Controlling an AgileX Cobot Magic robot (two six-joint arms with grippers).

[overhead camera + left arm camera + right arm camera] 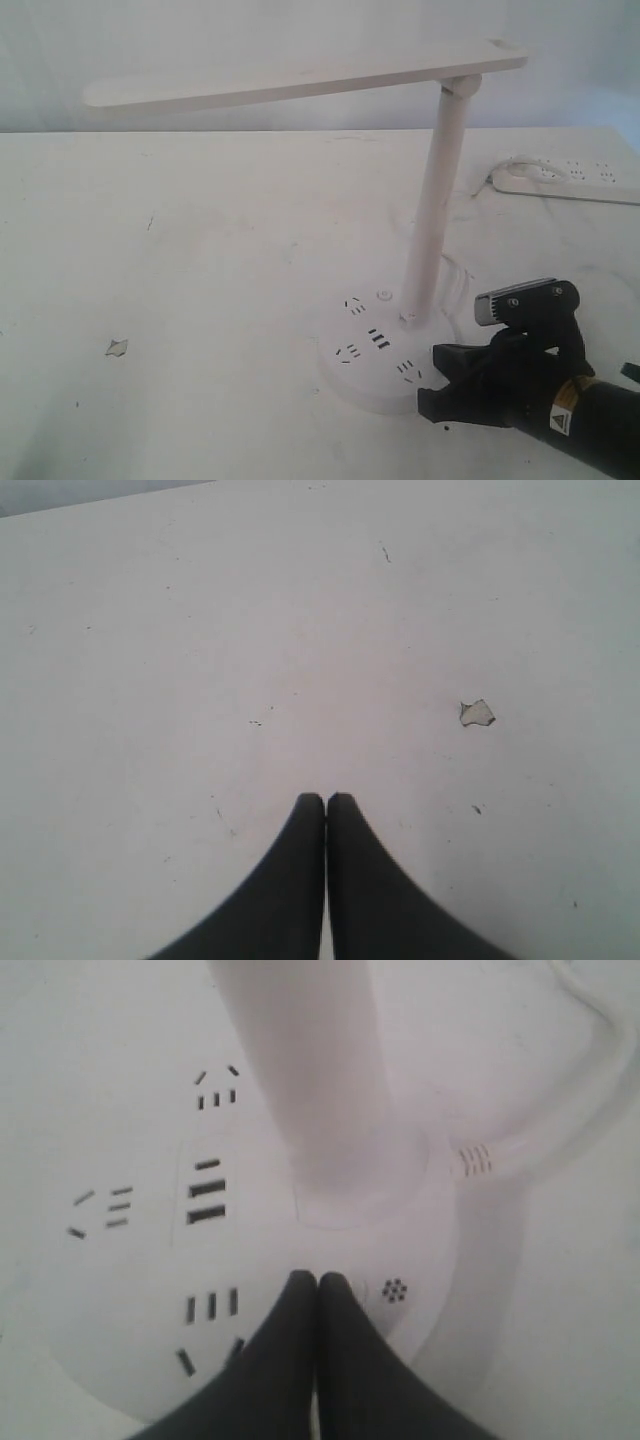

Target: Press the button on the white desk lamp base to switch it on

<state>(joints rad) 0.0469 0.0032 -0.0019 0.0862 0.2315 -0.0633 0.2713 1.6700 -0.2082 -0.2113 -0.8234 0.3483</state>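
The white desk lamp [432, 215] stands right of centre in the exterior view, its flat bar head [300, 80] stretching left. Its round lamp base [375, 362] shows three socket-hole groups, central USB slots [378, 339] and a small round button [383, 296] on the far side. My right gripper [432, 380] is shut, with its tips over the base's near-right edge. In the right wrist view the shut gripper [318, 1278] is on the lamp base [140, 1280] just before the pole foot [345, 1185], beside a dotted round spot [394, 1289]. My left gripper [326, 798] is shut above bare table.
A long white power strip [570, 180] lies at the back right. The lamp's white cable [560, 1130] leaves the base behind the pole. A small chipped spot [117, 347] marks the white table [200, 250] at the left, also in the left wrist view as the chipped spot [477, 713].
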